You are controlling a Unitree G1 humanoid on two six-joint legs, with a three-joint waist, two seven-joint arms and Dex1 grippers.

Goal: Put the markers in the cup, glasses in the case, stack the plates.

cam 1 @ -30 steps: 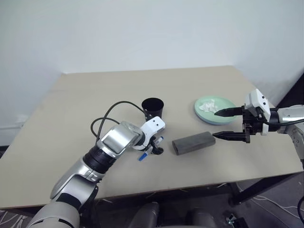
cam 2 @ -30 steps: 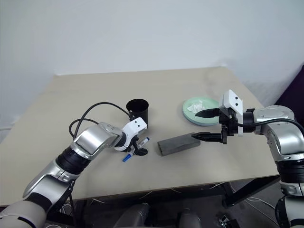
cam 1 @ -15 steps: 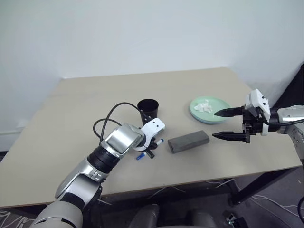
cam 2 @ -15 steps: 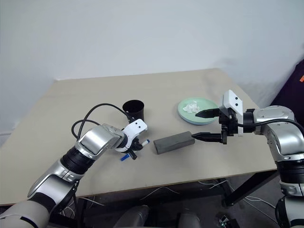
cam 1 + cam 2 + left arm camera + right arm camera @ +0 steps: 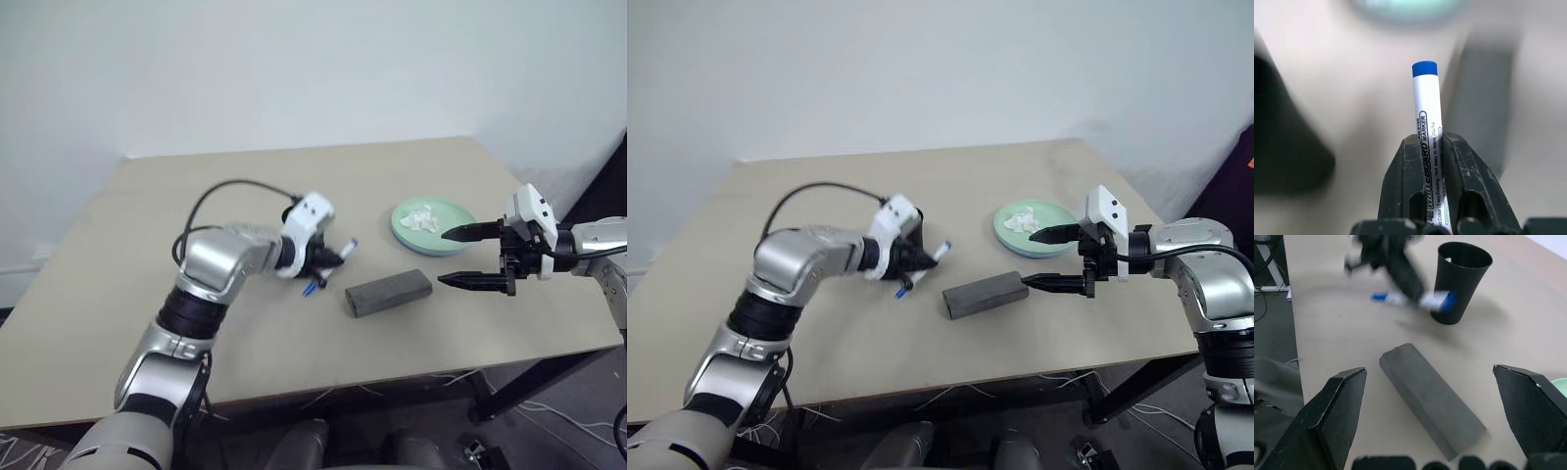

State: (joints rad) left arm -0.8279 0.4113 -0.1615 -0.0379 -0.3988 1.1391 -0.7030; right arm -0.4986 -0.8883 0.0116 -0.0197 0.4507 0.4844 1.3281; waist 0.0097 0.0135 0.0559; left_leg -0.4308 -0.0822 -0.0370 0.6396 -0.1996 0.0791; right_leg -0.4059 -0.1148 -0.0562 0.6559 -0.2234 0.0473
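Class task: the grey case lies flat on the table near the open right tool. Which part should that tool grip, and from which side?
Probably across the grey case's two long sides, mid-length, from above: it lies flat, long and narrow, and the right tool stands open wider than it.

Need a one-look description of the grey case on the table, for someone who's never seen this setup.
On the beige table, look toward the robot's right half, near the front edge. The case lies flat there, between the black cup and the mint green plate, just off the open right gripper. It is the only dark grey, box-shaped block; everything nearby is round or slim.
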